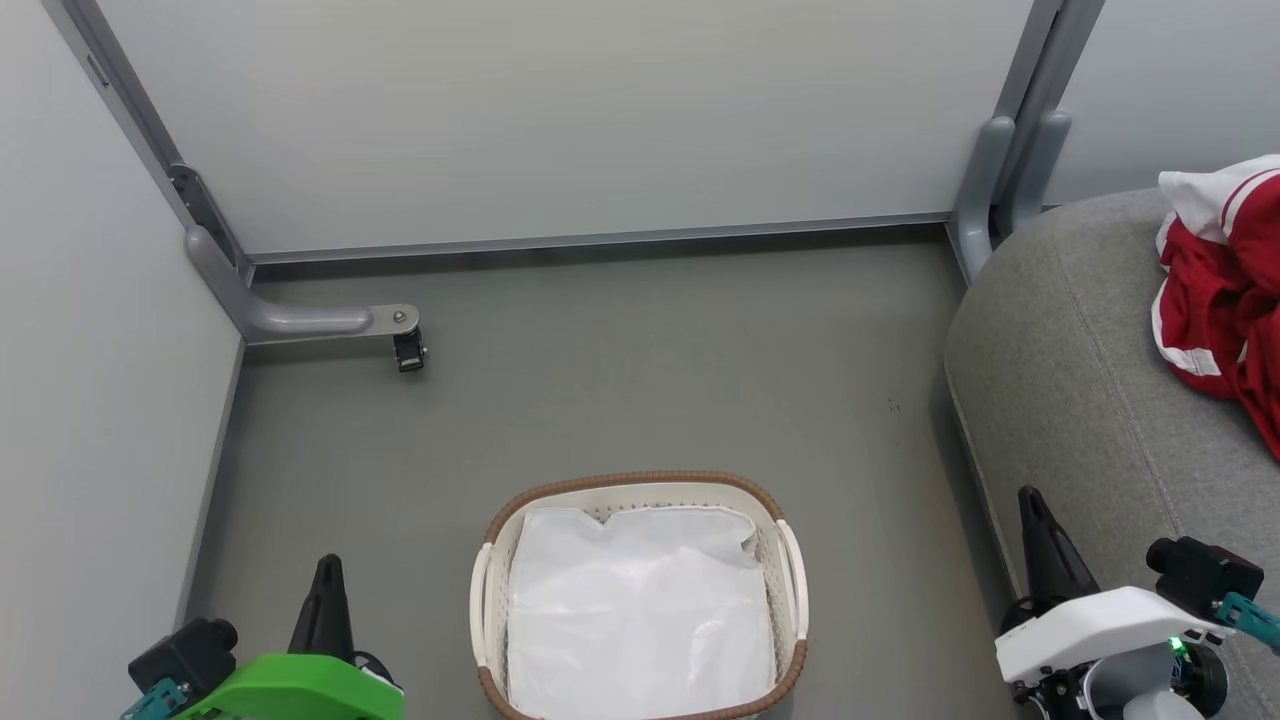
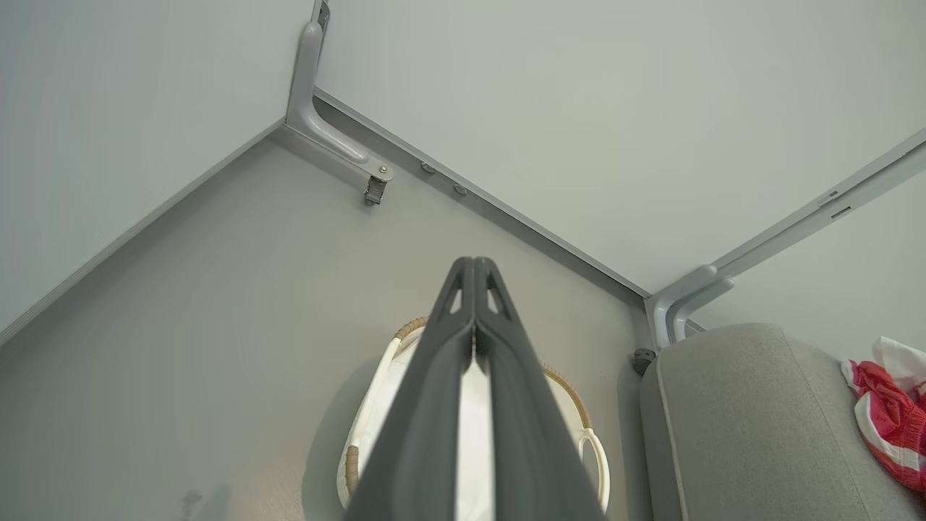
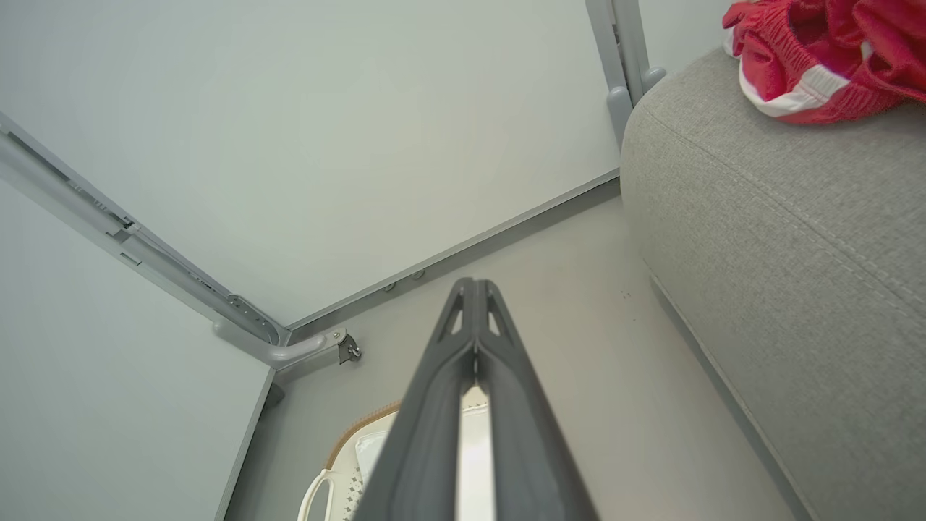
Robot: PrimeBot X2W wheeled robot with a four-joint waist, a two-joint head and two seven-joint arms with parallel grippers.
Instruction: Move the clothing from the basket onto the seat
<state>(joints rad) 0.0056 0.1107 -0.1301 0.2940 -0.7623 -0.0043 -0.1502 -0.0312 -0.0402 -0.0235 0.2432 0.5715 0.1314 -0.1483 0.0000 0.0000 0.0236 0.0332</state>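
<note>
1. Red-and-white clothing (image 1: 1225, 290) is lying bunched on the grey seat (image 1: 1070, 380), well to the right of the basket (image 1: 640, 481) and not touching it.
2. Basket is sitting on the floor (image 1: 600, 380), with a plain white sheet (image 1: 640, 610) lying inside.
3. Left gripper (image 1: 328, 565) is hanging left of the basket, jaws pressed together, gripping nothing.
4. Right gripper (image 1: 1032, 500) is hanging right of the basket, near the seat's edge, jaws together too, empty.
</note>
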